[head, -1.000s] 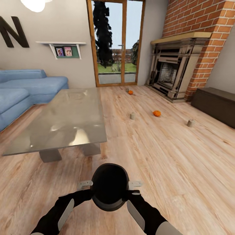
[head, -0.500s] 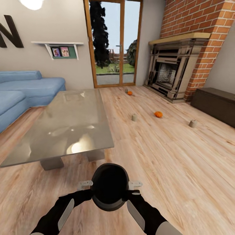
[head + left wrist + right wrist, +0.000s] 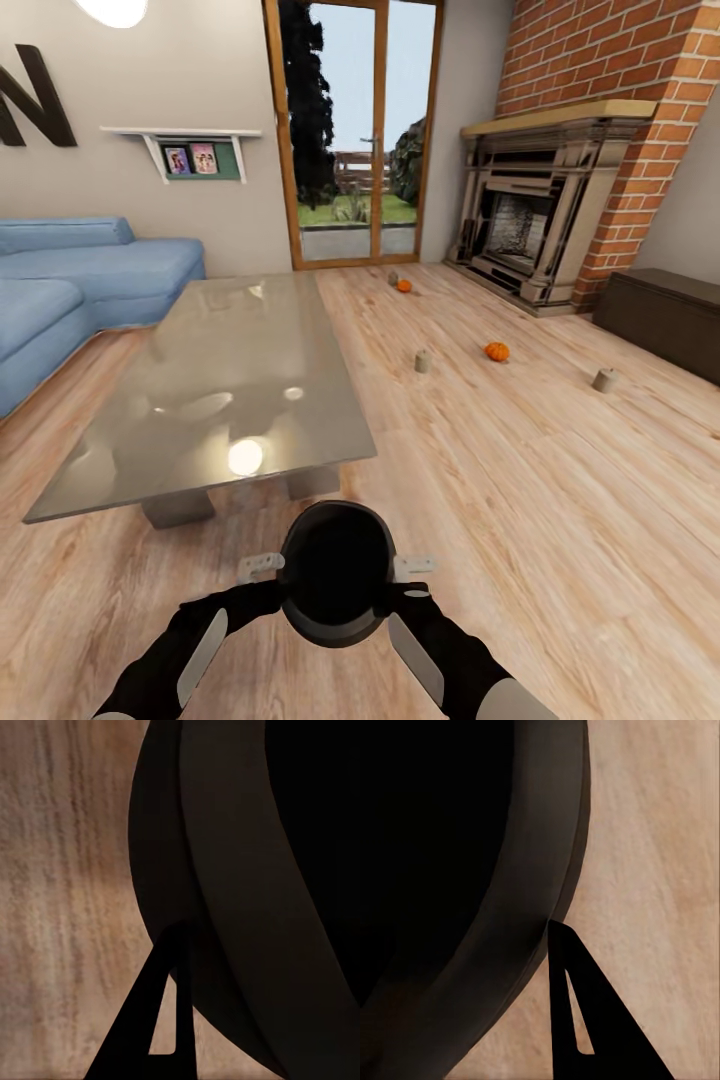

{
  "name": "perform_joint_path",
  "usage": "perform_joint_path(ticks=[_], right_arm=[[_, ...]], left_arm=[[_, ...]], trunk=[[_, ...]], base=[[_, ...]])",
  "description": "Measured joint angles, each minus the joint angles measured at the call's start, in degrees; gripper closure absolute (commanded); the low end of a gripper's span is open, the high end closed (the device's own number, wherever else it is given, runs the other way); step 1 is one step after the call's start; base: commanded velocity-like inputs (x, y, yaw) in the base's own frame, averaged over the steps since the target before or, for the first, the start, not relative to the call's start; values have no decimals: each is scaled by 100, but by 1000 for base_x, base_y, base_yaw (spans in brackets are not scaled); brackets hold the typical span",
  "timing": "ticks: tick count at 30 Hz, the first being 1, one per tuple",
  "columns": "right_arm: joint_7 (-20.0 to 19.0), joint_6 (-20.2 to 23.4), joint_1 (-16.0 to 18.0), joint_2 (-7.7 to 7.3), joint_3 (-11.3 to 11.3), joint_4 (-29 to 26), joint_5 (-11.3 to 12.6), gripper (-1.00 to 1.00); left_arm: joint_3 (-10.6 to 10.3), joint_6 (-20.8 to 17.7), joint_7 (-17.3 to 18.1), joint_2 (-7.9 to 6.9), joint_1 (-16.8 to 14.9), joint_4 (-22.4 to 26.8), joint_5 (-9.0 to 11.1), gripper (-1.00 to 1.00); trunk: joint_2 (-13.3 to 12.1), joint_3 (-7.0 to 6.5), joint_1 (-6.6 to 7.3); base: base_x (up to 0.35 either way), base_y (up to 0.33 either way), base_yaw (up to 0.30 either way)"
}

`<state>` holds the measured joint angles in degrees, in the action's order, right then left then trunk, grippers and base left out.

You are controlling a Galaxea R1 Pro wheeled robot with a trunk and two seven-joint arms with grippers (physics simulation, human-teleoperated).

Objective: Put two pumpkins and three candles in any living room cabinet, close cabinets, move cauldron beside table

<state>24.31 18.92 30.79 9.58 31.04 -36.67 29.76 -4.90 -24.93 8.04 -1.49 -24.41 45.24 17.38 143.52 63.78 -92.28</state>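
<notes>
I hold the black cauldron low in front of my trunk, above the wood floor. My left gripper and right gripper are shut on its opposite sides. Close up, the cauldron wall sits beside one dark finger; the right wrist view shows the cauldron against a finger. On the floor ahead lie one pumpkin and a farther pumpkin. Candles stand at centre, at right, and by the far pumpkin. The dark cabinet at right is closed.
A glass-topped low table stands just ahead on the left, with a blue sofa behind it. A fireplace in a brick wall and a glass door close the far side. Open floor stretches to the right.
The whole view has shifted: the table's near corner now sits closer and further right, and the floor items have slid right. The cauldron stays held between both grippers.
</notes>
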Motion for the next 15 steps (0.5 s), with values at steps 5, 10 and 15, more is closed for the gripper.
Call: perform_joint_path(ticks=[5, 10, 15], right_arm=[[2, 3, 0, 0, -6, -5, -5, 100], [2, 2, 0, 0, -5, -4, -7, 100], [2, 3, 0, 0, -7, -8, -13, 100]], left_arm=[[-3, 9, -1, 0, 0, -1, 7, 100], [-4, 11, 0, 0, 0, -2, 5, 100], [-4, 18, 1, 0, 0, -3, 8, 100]], trunk=[[0, 0, 1], [0, 0, 0], [0, 0, 0]], base=[[112, 151, 0], [28, 16, 0], [2, 1, 0]])
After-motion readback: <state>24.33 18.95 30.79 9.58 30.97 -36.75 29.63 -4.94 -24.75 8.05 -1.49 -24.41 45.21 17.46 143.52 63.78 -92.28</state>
